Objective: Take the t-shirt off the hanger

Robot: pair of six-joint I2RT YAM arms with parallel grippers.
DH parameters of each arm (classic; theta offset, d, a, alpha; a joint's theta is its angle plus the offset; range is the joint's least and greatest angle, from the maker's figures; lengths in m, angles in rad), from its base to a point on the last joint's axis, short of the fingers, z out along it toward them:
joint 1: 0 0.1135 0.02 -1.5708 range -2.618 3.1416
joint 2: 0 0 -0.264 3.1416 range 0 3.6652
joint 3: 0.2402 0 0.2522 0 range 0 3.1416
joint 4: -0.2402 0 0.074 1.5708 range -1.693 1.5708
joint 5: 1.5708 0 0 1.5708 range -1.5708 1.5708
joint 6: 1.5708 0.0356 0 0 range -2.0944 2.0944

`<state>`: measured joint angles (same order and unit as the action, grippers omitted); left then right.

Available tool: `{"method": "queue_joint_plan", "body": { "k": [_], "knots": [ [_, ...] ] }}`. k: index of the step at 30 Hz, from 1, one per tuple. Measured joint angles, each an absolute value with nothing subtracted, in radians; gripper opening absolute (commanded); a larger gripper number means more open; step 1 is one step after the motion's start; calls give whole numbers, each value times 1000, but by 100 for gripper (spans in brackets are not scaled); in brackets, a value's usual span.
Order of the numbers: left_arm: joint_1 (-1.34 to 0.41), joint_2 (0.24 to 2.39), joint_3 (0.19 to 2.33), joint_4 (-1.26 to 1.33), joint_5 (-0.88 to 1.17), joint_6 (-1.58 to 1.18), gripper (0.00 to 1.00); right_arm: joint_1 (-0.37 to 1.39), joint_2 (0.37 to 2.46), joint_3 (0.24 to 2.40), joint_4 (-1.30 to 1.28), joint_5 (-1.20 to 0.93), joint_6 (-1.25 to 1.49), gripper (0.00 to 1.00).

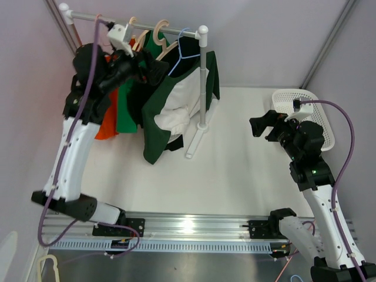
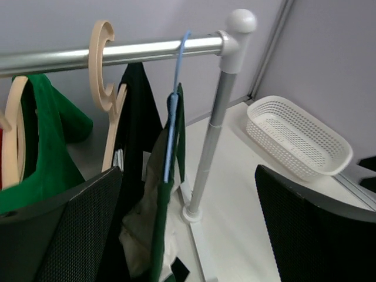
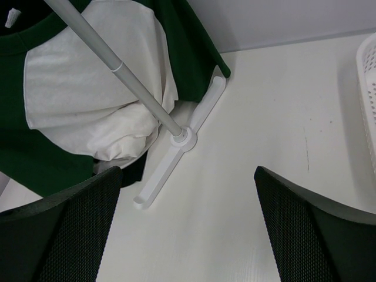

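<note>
My left gripper [image 1: 154, 66] hovers spread wide beside the rail [image 1: 147, 23], where the green-and-white t-shirt [image 1: 176, 106] hangs on a blue hanger [image 1: 185, 47] at the right end; my right gripper [image 1: 262, 124], jaws apart, grasps nothing over the table [image 1: 247, 170].

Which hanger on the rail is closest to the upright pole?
The thin blue hanger, holding the green and white t-shirt. It is the only blue one; the wooden hangers hang further along the rail.
</note>
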<state>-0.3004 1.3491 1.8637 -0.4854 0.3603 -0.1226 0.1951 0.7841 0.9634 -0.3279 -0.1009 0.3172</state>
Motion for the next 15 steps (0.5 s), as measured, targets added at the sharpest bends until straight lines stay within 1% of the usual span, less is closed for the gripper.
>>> {"method": "queue_joint_plan", "body": {
  "k": [4, 8, 14, 15],
  "knots": [
    [-327, 1555, 2017, -539, 311, -85, 99, 195, 784, 963, -319, -91, 316, 99],
    [-340, 1703, 2106, -569, 287, -62, 99, 195, 786, 964, -315, -86, 316, 100],
    [-350, 1781, 2150, -561, 273, -44, 99, 195, 789, 965, -316, -82, 313, 99],
    [-350, 1787, 2156, -555, 273, -44, 96, 195, 790, 965, -316, -81, 313, 99]
  ]
}}
